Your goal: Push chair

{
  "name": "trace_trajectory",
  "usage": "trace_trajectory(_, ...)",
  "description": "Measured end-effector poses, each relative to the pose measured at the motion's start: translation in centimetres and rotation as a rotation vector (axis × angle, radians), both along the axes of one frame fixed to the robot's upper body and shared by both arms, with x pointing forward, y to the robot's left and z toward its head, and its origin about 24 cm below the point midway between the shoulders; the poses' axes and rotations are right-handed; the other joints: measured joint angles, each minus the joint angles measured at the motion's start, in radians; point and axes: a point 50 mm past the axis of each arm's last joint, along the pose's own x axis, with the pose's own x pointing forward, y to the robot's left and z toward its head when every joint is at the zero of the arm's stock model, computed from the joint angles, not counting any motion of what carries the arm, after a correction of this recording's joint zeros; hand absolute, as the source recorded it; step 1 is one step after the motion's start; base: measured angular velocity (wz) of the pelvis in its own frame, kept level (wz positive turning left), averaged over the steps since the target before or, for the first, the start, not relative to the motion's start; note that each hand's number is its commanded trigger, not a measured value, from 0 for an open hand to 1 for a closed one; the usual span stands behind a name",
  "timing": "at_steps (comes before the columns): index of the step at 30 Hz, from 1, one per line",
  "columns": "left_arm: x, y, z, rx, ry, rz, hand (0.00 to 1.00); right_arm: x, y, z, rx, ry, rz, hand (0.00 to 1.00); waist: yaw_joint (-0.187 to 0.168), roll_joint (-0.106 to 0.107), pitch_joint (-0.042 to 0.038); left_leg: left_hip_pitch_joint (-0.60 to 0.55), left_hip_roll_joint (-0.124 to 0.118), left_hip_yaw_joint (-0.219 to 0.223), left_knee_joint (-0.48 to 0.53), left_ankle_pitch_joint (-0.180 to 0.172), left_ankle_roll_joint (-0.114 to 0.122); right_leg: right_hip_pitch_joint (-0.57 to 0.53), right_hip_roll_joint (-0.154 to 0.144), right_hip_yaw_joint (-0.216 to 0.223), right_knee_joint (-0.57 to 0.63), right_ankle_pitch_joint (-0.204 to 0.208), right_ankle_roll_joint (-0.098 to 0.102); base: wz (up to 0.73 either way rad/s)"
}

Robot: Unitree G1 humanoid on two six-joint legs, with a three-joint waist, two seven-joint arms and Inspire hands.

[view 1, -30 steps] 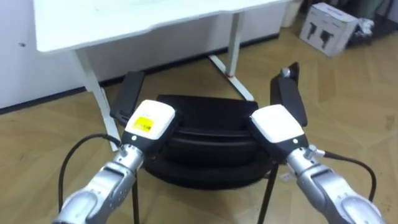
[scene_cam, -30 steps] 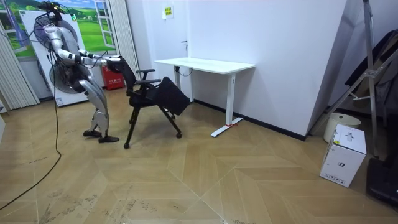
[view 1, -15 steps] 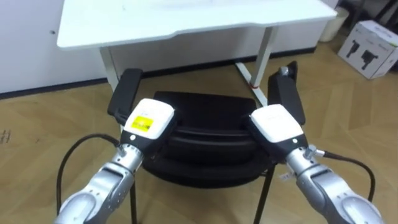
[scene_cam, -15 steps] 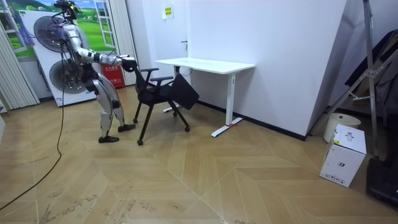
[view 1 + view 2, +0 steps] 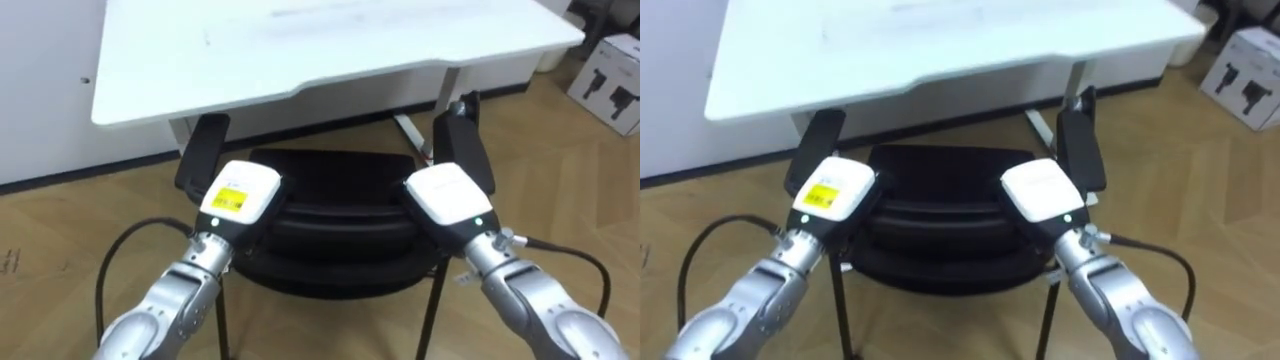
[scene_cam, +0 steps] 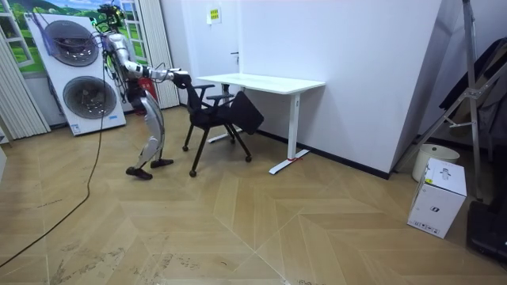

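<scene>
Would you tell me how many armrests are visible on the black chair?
2. The chair's left armrest lies just beyond the left hand; the right armrest lies just beyond the right hand. None appears hidden.

We find both head eyes looking steeply down, close above the chair (image 5: 330,230) and table (image 5: 300,50); the room camera stands well back, sharing both.
</scene>
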Motion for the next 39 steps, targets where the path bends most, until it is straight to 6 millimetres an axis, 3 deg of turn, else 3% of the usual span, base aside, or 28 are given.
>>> trace_trajectory(2,0.3,0.1,0.4,0.005,-0.015,-0.011,1.0,0.1,0.2,0.1,0.007,-0.012,-0.004,1.0,0.002,0.007,-0.0008,0.002,0.007,-0.004,-0.01,-0.006,0.003,-0.065,0.015,0.024,0.005,-0.034,-0.007,0.0)
trace_trajectory(5,0.6,0.4,0.5,0.017,-0.016,-0.024,1.0,0.0,0.4,-0.1,0.015,-0.006,-0.01,1.0,-0.009,0.003,0.0006,0.035,0.012,-0.024,-0.035,-0.014,0.005,-0.152,0.039,0.037,-0.134,-0.04,-0.009,0.24)
trace_trajectory(6,0.5,0.3,0.4,0.018,-0.01,-0.026,1.0,-0.1,0.4,-0.3,0.018,0.003,-0.012,1.0,-0.017,0.002,0.0018,0.061,0.012,-0.04,-0.051,-0.018,0.002,-0.168,0.056,0.043,-0.235,-0.023,-0.017,0.39)
trace_trajectory(8,0.3,0.4,0.2,0.022,-0.008,-0.03,1.0,-0.5,0.5,-0.6,0.024,0.012,-0.014,1.0,-0.023,-0.005,0.003,0.09,0.012,-0.065,-0.065,-0.035,-0.008,-0.191,0.084,0.067,-0.397,0.054,-0.019,0.41)
trace_trajectory(10,0.2,0.6,0.1,0.029,-0.004,-0.037,1.0,-0.9,0.5,-0.9,0.034,0.014,-0.015,1.0,-0.046,-0.011,-0.0057,0.103,0.019,-0.121,-0.033,-0.075,-0.03,-0.189,0.136,0.126,-0.512,0.197,-0.026,0.59)
trace_trajectory(12,0.1,0.5,0.1,0.033,-0.008,-0.038,1.0,-0.8,0.3,-0.8,0.038,0.007,-0.023,1.0,-0.048,-0.002,-0.0175,0.103,0.024,-0.142,-0.018,-0.097,-0.05,-0.161,0.16,0.127,-0.52,0.229,-0.041,0.41)
trace_trajectory(14,0.2,0.2,0.2,0.03,-0.019,-0.034,1.0,-0.5,0.1,-0.5,0.033,-0.003,-0.026,1.0,-0.048,0.01,-0.0217,0.111,0.043,-0.156,-0.039,-0.101,-0.061,-0.149,0.174,0.101,-0.526,0.236,-0.067,0.2)
trace_trajectory(21,0.8,0.5,1.1,0.038,-0.055,-0.016,1.0,0.4,0.6,0.6,0.023,-0.013,-0.019,1.0,-0.049,0.018,-0.0156,0.159,0.076,-0.192,-0.115,-0.101,-0.089,-0.125,0.208,0.071,-0.528,0.178,-0.09,0.11)
trace_trajectory(23,0.9,0.6,1.3,0.037,-0.063,-0.013,1.0,0.5,0.7,0.9,0.021,-0.019,-0.018,1.0,-0.049,0.027,-0.0094,0.165,0.087,-0.194,-0.11,-0.11,-0.095,-0.117,0.218,0.066,-0.529,0.167,-0.095,0.08)
trace_trajectory(26,0.9,0.7,1.3,0.032,-0.061,-0.01,1.0,0.4,0.9,1.0,0.02,-0.019,-0.016,1.0,-0.045,0.024,-0.005,0.162,0.094,-0.193,-0.051,-0.117,-0.107,-0.102,0.217,0.052,-0.507,0.122,-0.102,0.13)
trace_trajectory(29,0.7,0.9,1.2,0.035,-0.042,-0.005,1.0,0.1,1.1,0.8,0.021,-0.012,-0.016,1.0,-0.048,0.027,-0.0024,0.119,0.121,-0.188,0.099,-0.13,-0.13,-0.075,0.213,0.028,-0.471,0.086,-0.118,0.15)
trace_trajectory(31,0.5,1.0,0.9,0.038,-0.027,-0.01,1.0,-0.3,1.2,0.4,0.03,0.005,-0.019,1.0,-0.054,0.026,-0.0013,0.098,0.154,-0.163,0.197,-0.131,-0.133,-0.029,0.215,-0.024,-0.459,0.051,-0.134,0.47)
trace_trajectory(34,0.4,1.1,0.9,0.04,-0.024,-0.019,1.0,-0.6,1.2,0.1,0.037,0.011,-0.018,1.0,-0.079,0.017,-0.0013,0.088,0.194,-0.132,0.245,-0.13,-0.135,0.006,0.219,-0.081,-0.46,0.015,-0.151,0.59)
trace_trajectory(36,0.5,0.9,0.9,0.036,-0.024,-0.019,1.0,-0.6,1.1,0.2,0.037,0.005,-0.026,1.0,-0.083,0.017,-0.0038,0.082,0.202,-0.13,0.247,-0.121,-0.151,0.014,0.219,-0.1,-0.463,0.007,-0.161,0.37)
trace_trajectory(39,0.3,0.9,0.8,0.033,-0.024,-0.012,1.0,-0.8,1.1,0.3,0.03,0.0,-0.019,1.0,-0.086,0.009,-0.0081,0.078,0.194,-0.132,0.214,-0.102,-0.183,0.026,0.215,-0.107,-0.484,0.008,-0.17,0.19)
